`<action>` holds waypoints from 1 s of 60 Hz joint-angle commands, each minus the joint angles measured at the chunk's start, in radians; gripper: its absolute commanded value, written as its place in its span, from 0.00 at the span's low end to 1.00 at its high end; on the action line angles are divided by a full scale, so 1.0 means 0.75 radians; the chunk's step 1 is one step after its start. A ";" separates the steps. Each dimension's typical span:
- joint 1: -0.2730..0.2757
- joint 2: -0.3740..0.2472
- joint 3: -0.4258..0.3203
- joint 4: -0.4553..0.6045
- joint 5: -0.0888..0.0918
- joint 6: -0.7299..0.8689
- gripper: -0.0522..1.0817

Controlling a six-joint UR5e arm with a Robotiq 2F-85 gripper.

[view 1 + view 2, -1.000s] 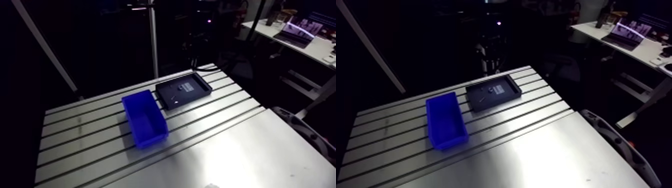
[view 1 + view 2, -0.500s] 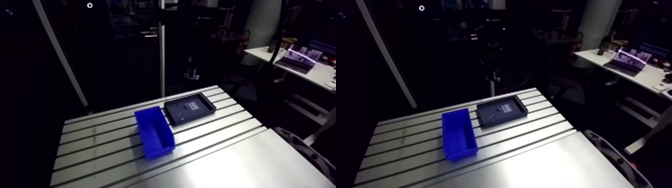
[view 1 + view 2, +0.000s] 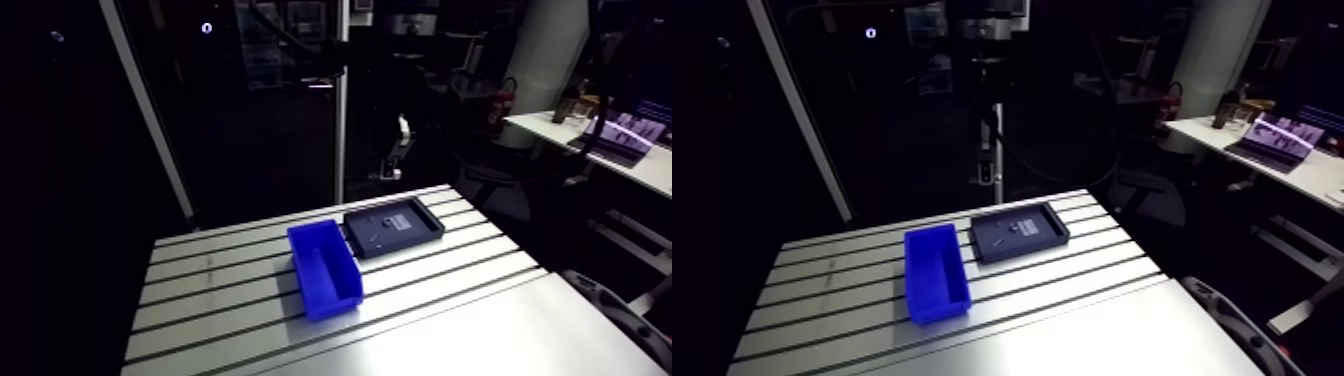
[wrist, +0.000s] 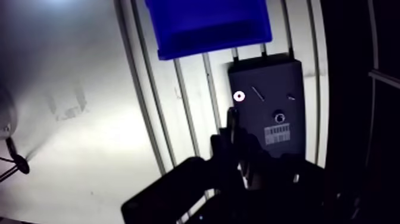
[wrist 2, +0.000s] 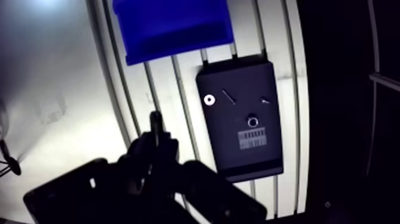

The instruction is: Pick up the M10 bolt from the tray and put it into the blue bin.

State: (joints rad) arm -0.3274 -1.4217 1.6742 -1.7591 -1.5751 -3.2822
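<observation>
A black tray [image 4: 268,152] lies on the slotted table, just beside the long side of the blue bin [image 4: 208,24], which looks empty. On the tray lie a white washer [image 4: 238,96], a thin dark bolt [image 4: 258,93], a tiny part [image 5: 263,100], a round ring-shaped part [image 5: 253,121] and a barcode label [image 5: 252,140]. Which of them is the M10 bolt is too small to tell. My gripper [image 4: 234,116] hangs high above the tray's edge near the washer, its fingers together, with nothing between them. The arm view shows the bin [image 3: 325,270] and the tray [image 3: 393,227] side by side.
The slotted aluminium table [image 3: 220,290] runs to the left of the bin. A smooth metal plate [image 3: 470,335] covers the near part. A slanted pole [image 3: 150,120] and an upright post [image 3: 341,110] stand behind the table's far edge.
The whole arm view has shifted, so the camera has moved with the arm. Bin, tray and the parts on it lie where they did.
</observation>
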 commanded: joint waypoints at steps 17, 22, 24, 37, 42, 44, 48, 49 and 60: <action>0.154 0.060 0.008 -0.002 0.005 0.005 0.97; 0.177 0.081 0.012 -0.005 0.007 0.012 0.97; 0.196 0.105 0.014 -0.018 0.007 0.028 0.97; 0.227 0.189 0.050 -0.146 -0.009 0.113 0.97; 0.236 0.207 0.076 -0.198 -0.012 0.114 0.97; 0.238 0.211 0.086 -0.207 -0.012 0.114 0.97; 0.242 0.219 0.100 -0.216 -0.012 0.114 0.96; 0.246 0.225 0.105 -0.220 -0.012 0.116 0.96; 0.262 0.244 0.115 -0.220 -0.012 0.116 0.96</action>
State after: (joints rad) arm -0.1451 -1.2593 1.7445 -1.9081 -1.5830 -3.1988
